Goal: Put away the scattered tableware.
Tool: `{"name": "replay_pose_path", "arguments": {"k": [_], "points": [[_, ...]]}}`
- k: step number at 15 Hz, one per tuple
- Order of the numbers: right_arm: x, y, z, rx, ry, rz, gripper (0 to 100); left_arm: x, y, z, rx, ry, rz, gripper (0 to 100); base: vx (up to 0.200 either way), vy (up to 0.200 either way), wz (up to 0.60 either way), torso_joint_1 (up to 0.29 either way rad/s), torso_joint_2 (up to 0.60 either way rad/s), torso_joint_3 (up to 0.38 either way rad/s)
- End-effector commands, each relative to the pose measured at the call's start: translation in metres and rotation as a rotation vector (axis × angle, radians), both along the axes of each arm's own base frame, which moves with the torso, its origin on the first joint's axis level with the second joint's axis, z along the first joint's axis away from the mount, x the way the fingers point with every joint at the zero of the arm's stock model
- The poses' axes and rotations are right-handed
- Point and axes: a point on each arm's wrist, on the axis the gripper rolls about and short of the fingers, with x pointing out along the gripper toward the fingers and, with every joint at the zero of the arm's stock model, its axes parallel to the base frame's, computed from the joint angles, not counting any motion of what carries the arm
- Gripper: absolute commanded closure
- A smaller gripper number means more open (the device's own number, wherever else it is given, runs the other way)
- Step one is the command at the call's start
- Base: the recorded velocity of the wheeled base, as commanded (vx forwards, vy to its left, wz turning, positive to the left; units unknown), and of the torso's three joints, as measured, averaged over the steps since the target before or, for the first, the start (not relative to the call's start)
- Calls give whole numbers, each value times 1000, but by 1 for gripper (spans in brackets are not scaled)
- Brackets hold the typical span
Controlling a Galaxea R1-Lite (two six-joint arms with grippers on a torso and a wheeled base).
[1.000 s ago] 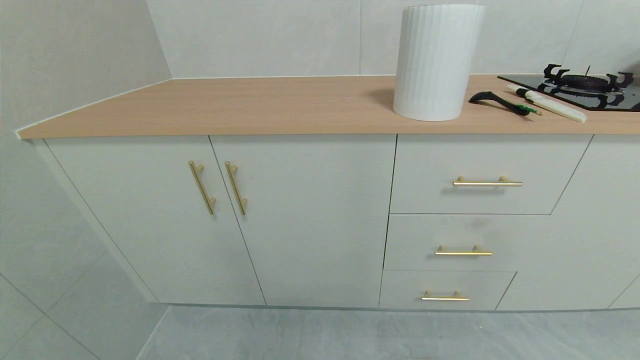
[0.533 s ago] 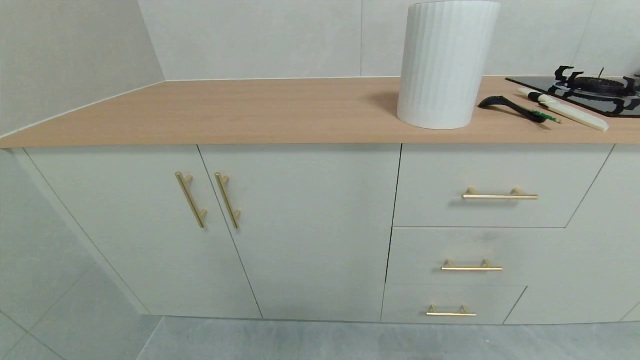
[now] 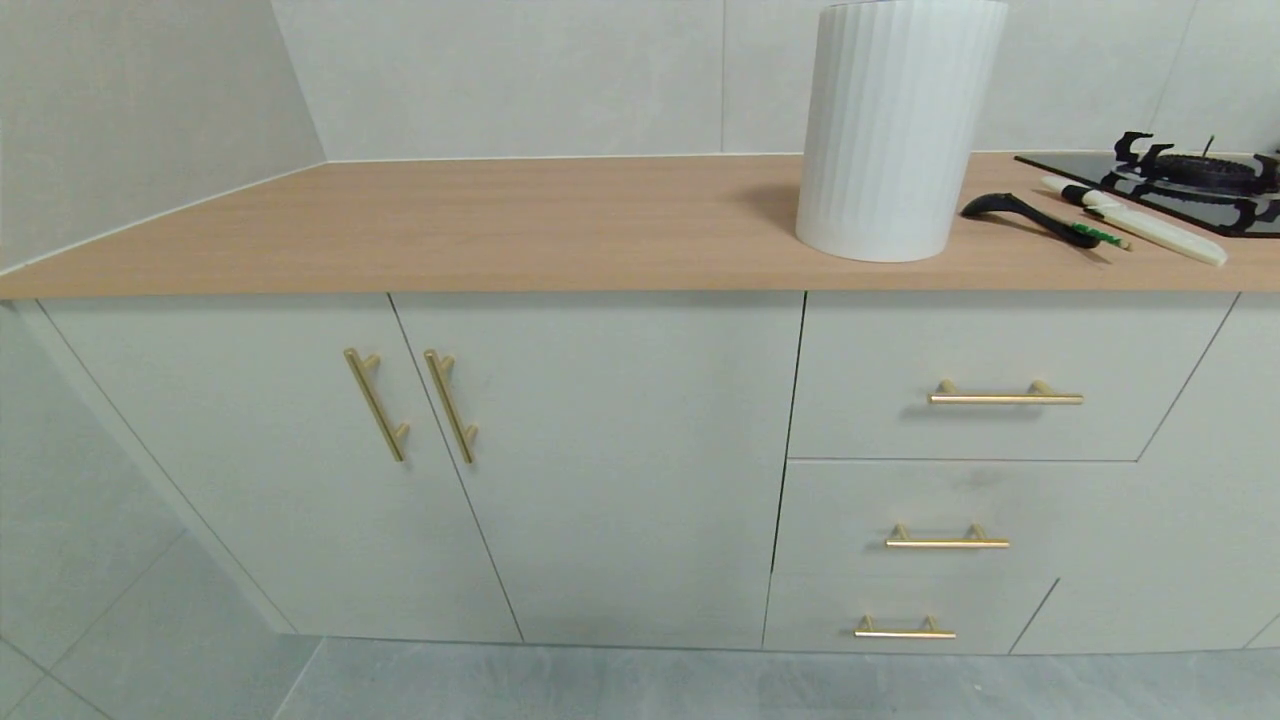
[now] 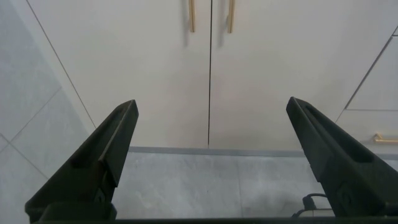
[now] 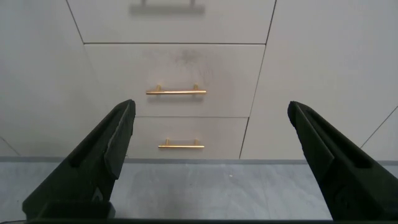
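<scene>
So the landmark here is the tall white ribbed canister (image 3: 895, 130), standing upright on the wooden countertop (image 3: 500, 225). The scattered tableware lies on the counter just to the robot's right of it. There's a black curved utensil (image 3: 1020, 212) nearest the canister, then a long white utensil (image 3: 1150, 225) a bit further out the same way. A thin green-tipped piece (image 3: 1100, 237) sits between the two, can't tell what it is exactly. Beyond those, still on that side of the canister, is the black gas burner (image 3: 1190, 175).

Below the canister there's a stack of three drawers, and the top drawer's gold handle (image 3: 1005, 397) is almost right under it. Down and to the robot's left of the canister is a pair of cabinet doors (image 3: 420, 460) with two slanted gold handles side by side.

Both claws are low down, well below the canister. The left gripper (image 4: 211, 107) is spread wide with nothing in it, facing the seam between the two doors. The right gripper (image 5: 211, 107) is also wide apart and holding nothing, facing the lower drawer handles (image 5: 176, 92)
</scene>
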Motion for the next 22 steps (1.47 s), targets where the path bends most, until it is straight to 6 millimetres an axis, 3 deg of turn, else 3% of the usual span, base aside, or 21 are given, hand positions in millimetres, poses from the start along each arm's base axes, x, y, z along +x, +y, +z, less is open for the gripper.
{"name": "replay_pose_path", "arguments": {"k": [1, 3, 5, 10, 13, 14, 17, 22], "points": [[0, 0, 0, -1, -2, 1, 0, 0, 0, 0, 0, 1, 1, 0, 0, 0, 0, 0, 0, 0], [-2, 0, 8, 2, -46, -10, 0, 0, 0, 0, 0, 0, 1, 0, 0, 0, 0, 0, 0, 0], [-10, 0, 36, 26, -150, 11, 0, 0, 0, 0, 0, 1, 1, 0, 0, 0, 0, 0, 0, 0], [27, 3, 52, 39, 192, 156, 0, 0, 0, 0, 0, 1, 1, 0, 0, 0, 0, 0, 0, 0], [61, 5, 85, 41, 308, 198, 0, 0, 0, 0, 0, 1, 1, 0, 0, 0, 0, 0, 0, 0], [84, 10, 95, 33, 382, 240, 0, 0, 0, 0, 0, 1, 1, 0, 0, 0, 0, 0, 0, 0], [142, 19, 94, 33, 589, 260, 0, 0, 0, 0, 0, 1, 1, 0, 0, 0, 0, 0, 0, 0], [204, 33, 73, 34, 718, 268, 0, 0, 0, 0, 0, 1, 1, 0, 0, 0, 0, 0, 0, 0]]}}
